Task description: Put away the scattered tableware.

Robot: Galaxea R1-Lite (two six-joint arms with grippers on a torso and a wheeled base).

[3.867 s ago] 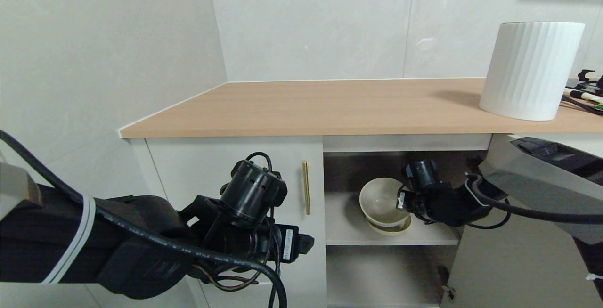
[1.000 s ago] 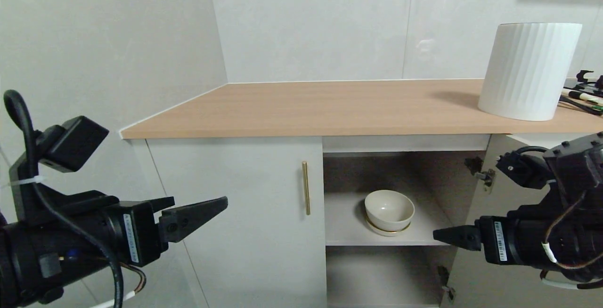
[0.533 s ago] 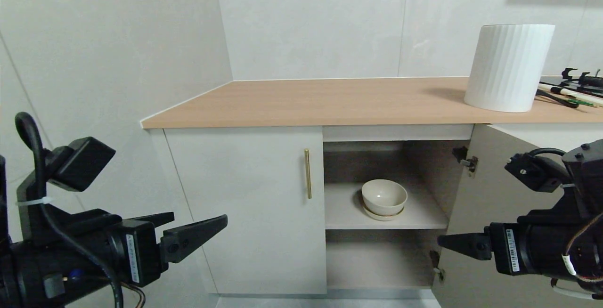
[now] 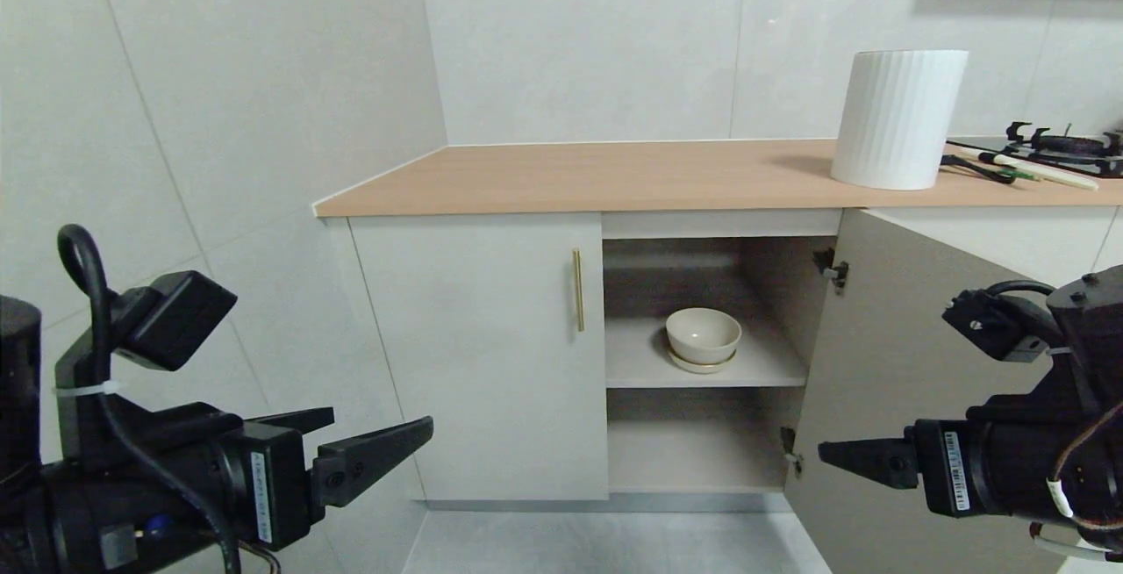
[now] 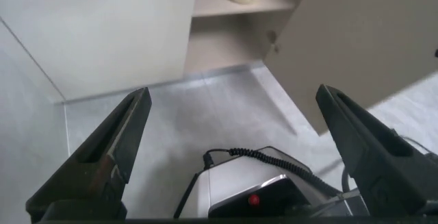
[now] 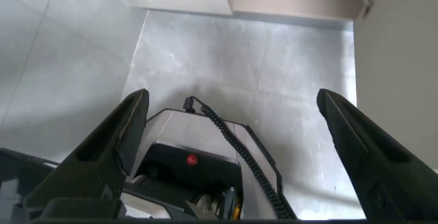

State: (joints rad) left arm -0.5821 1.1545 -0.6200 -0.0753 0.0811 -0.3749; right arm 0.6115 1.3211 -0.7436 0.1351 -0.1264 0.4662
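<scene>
Left gripper (image 5: 229, 94): fingers spread wide, nothing between them, tiled floor (image 5: 205, 121) beneath. Right gripper (image 6: 231, 94): likewise spread and empty.

Bowl (image 4: 703, 333) sits upright on a small plate (image 4: 702, 364). Both rest on the upper shelf (image 4: 640, 363) of the cabinet, well ahead of both sets of fingertips and above their level, nearer the right pair's line than the left's.

Open door (image 4: 877, 355): its inner face is near the right fingertips, just beyond them. Closed door (image 4: 482, 355) with brass handle (image 4: 577, 290) lies ahead of the left fingertips, apart from them. Countertop (image 4: 614, 175) is well above both pairs. On it stand a ribbed white container (image 4: 897, 118) and, beside it, thin utensils (image 4: 1018, 166) too small to identify.

Judgement: bowl and small plate look stowed. Shutting the open door is probably what remains, unless those utensils count as tableware, which I cannot tell.

Risks:
- Spread right fingers so near the door face could snag its edge or hinge on a careless swing.
- A hard shove could slam the door and jolt the shelf. The bowl merely rests on the small plate and might slide or rattle off it.
- A push near the hinge side would give poor leverage, so the tip may skid across the smooth panel.
</scene>
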